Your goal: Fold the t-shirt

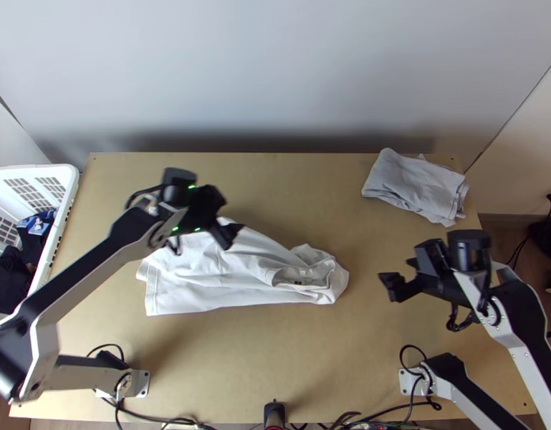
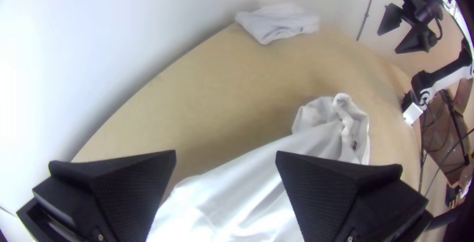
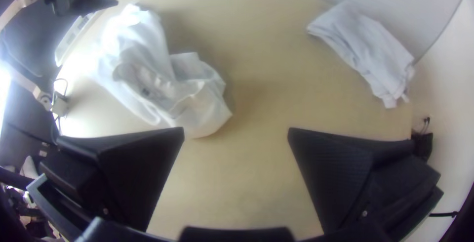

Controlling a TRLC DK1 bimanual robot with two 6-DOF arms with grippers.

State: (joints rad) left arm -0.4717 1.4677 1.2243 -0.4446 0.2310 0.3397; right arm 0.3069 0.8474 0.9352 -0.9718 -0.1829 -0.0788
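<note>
White t-shirt (image 1: 203,281) lies on the bench (image 1: 311,373), left of centre and reaching to the middle. From my station I read it as partly spread and rumpled: the near left part is fairly flat with a straight edge, and long creases run toward the right. The right end is bunched, gathered around an opening with a small dark mark inside.

My left tool (image 1: 231,236) hangs over the shirt's far edge. Its two fingers stand wide apart, with nothing gripped between them; the left wrist view shows white fabric beyond the gap.

My right tool (image 1: 397,276) is over the right side of the bench, apart from the shirt's bunched end. It is wide open too, and holds nothing.

Far right corner: a light grey cloth (image 1: 415,185), folded into a loose pile. Left edge: a white basket (image 1: 66,193) with dark clothes (image 1: 6,276) inside.
</note>
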